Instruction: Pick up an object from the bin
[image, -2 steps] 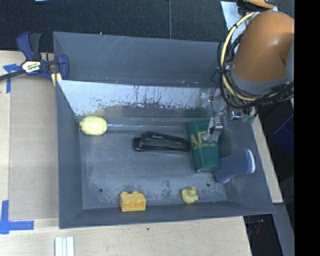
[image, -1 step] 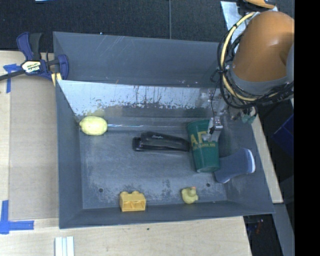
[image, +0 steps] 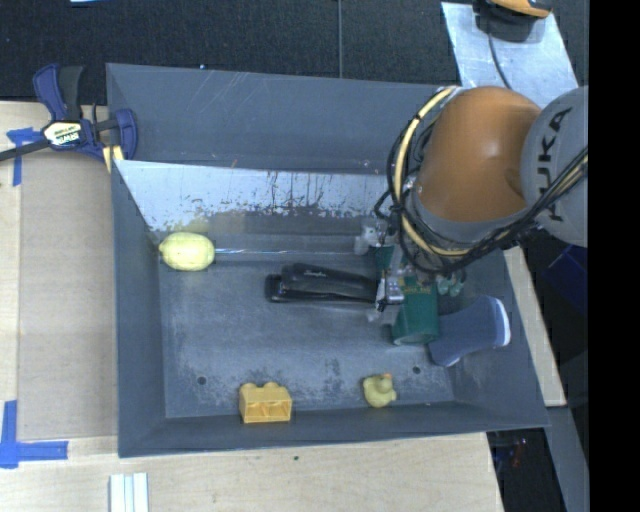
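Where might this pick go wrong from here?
1. The gripper is at the right end of the black stapler, not its middle; taken there, such a long thing might tilt or slip out.
2. A green thing and a blue cylinder lie close beside the gripper and could be knocked or caught.

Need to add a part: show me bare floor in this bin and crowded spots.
Free: the left-centre floor, bordered by the pale yellow round fruit, the black stapler-like tool and the yellow toy brick. Crowded: the right, where the gripper, green block and blue-grey soft roll cluster.
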